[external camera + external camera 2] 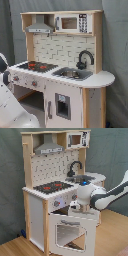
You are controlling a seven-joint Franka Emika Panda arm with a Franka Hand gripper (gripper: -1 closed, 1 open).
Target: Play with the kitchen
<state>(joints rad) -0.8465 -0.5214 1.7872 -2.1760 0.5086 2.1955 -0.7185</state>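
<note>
Gripper (76, 205): at the oven door's top edge; grip state, I cannot tell.
Oven door (70, 232): swung partly open.
Kitchen (60, 55): hob glowing red.

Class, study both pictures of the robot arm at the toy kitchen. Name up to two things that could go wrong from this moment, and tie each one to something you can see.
1. In the second exterior view the oven door hangs open right under the arm's hand; pushing down could strain its hinges.
2. The hand sits close to the knobs on the kitchen front, so a sideways swing might knock them or jolt the whole unit.
</note>
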